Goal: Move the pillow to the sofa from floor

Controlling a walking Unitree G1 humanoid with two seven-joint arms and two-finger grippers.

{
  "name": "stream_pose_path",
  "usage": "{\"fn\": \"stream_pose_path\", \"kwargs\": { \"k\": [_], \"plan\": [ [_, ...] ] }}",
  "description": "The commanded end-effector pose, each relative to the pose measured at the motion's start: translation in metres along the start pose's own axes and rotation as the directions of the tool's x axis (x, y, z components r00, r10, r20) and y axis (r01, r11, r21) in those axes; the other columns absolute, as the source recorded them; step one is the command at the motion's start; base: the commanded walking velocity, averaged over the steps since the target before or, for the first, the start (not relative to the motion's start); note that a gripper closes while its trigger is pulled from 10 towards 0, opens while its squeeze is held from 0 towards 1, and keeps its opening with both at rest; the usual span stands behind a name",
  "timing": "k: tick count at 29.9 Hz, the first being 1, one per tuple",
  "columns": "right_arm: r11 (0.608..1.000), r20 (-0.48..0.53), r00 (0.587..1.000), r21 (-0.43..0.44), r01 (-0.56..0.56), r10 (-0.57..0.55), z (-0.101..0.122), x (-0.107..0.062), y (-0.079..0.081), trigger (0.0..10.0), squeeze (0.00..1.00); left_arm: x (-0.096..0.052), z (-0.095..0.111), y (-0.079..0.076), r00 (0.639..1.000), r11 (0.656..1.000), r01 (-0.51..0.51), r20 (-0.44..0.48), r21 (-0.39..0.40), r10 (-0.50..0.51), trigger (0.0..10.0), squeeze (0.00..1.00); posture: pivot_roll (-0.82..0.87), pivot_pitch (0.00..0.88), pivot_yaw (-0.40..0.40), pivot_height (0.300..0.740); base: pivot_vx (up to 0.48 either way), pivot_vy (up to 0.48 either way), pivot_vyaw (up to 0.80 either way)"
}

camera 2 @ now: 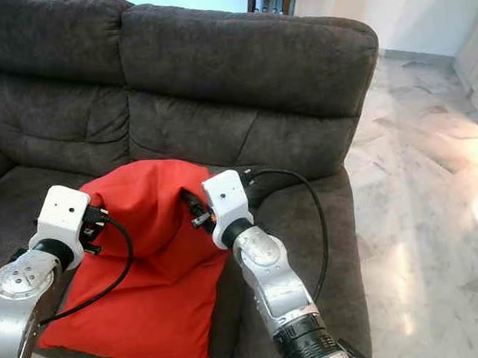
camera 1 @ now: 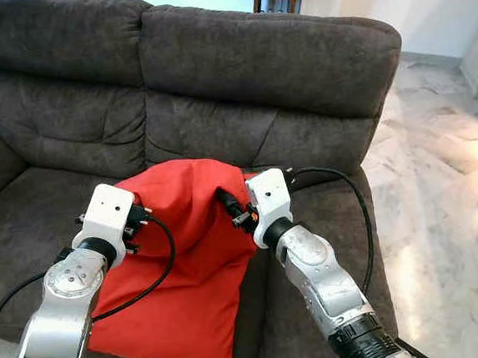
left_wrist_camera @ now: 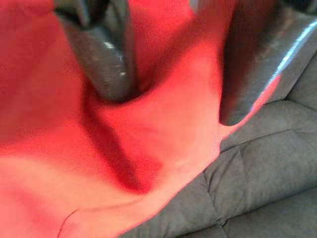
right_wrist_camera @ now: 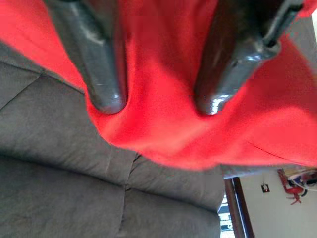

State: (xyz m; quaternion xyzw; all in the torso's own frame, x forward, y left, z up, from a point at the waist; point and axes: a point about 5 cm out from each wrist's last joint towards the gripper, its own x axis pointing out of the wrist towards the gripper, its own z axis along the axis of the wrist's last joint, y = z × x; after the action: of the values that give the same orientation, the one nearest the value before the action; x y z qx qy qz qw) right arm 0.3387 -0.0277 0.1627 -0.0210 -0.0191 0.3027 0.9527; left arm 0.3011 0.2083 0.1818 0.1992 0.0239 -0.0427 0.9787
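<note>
Your left gripper (left_wrist_camera: 168, 94) is open against the red pillow (camera 1: 189, 275) at its 10 o'clock edge, fabric loose between the black fingers (left_wrist_camera: 106, 64). The pillow itself lies on the dark grey sofa (camera 1: 254, 69) seat, top end leaning toward the backrest, bottom edge resting near the front at 6 o'clock. Your right gripper (right_wrist_camera: 158, 101) is open against the pillow's 2 o'clock edge the same way. If you back away now, the pillow should stay on the seat; withdrawing one gripper first may let it slump sideways, and loose cloth could snag a finger as you retreat.
</note>
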Motion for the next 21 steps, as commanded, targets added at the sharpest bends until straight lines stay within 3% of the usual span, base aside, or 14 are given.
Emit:
{"fn": "stream_pose_path", "kwargs": {
  "k": [1,8,9,10,11,12,13,15,18,21],
  "plan": [
    [1.000,0.035,0.999,-0.017,-0.006,0.007,0.008,0.000,0.004,10.0,1.00,0.000,-0.004,-0.002,1.000,1.000,0.011,-0.020,0.008,-0.010,10.0,1.00,0.19,0.127,-0.056,0.740,0.000,0.000,0.00],
    [1.000,0.045,0.999,-0.014,0.015,-0.014,0.010,0.000,-0.001,10.0,1.00,0.000,-0.003,-0.001,1.000,1.000,0.002,-0.016,0.015,-0.002,10.0,1.00,0.19,0.126,-0.057,0.740,0.000,0.000,0.00],
    [1.000,0.048,0.999,-0.014,0.026,-0.025,0.010,0.000,-0.003,10.0,0.70,0.000,-0.003,-0.001,1.000,1.000,-0.003,-0.015,0.019,0.003,10.0,1.00,0.19,0.126,-0.057,0.740,0.000,0.000,0.00],
    [1.000,0.048,0.999,-0.014,0.026,-0.025,0.010,0.000,-0.003,10.0,0.70,0.000,-0.003,-0.001,1.000,1.000,-0.003,-0.015,0.019,0.003,10.0,1.00,0.19,0.126,-0.057,0.740,0.000,0.000,0.00],
    [0.998,0.051,0.997,-0.015,0.053,-0.052,0.010,-0.001,-0.008,10.0,0.00,0.000,-0.003,0.000,1.000,1.000,-0.010,-0.016,0.025,0.010,10.0,1.00,0.19,0.125,-0.059,0.740,0.000,0.000,0.00],
    [0.995,0.044,0.994,0.005,0.103,-0.104,0.007,-0.004,-0.018,10.0,0.00,0.000,-0.010,-0.001,0.999,1.000,-0.014,-0.034,0.012,0.015,10.0,0.05,0.19,0.125,-0.059,0.740,0.000,0.000,0.00],
    [0.993,0.040,0.992,0.014,0.119,-0.119,0.005,-0.005,-0.021,10.0,0.00,0.000,-0.012,-0.001,0.999,1.000,-0.016,-0.041,0.004,0.016,10.0,0.05,0.19,0.125,-0.059,0.740,0.000,0.000,0.00],
    [0.976,0.000,0.977,0.047,0.215,-0.215,-0.009,-0.015,-0.042,10.0,0.00,-0.003,-0.040,-0.003,0.994,0.998,-0.015,-0.109,-0.065,0.008,10.0,0.00,0.19,0.122,-0.059,0.740,0.000,0.000,0.00],
    [0.956,-0.037,0.958,0.070,0.285,-0.283,-0.022,-0.025,-0.058,10.0,0.00,-0.008,-0.061,-0.003,0.986,0.996,-0.029,-0.165,-0.085,0.015,10.0,0.00,0.19,0.121,-0.058,0.740,0.000,0.000,0.00],
    [0.871,-0.174,0.875,0.127,0.475,-0.452,-0.061,-0.059,-0.097,10.0,0.00,-0.024,-0.113,-0.003,0.949,0.994,-0.079,-0.310,-0.077,0.051,10.0,0.00,0.17,0.119,-0.053,0.740,0.000,0.000,0.00]
  ]
}}
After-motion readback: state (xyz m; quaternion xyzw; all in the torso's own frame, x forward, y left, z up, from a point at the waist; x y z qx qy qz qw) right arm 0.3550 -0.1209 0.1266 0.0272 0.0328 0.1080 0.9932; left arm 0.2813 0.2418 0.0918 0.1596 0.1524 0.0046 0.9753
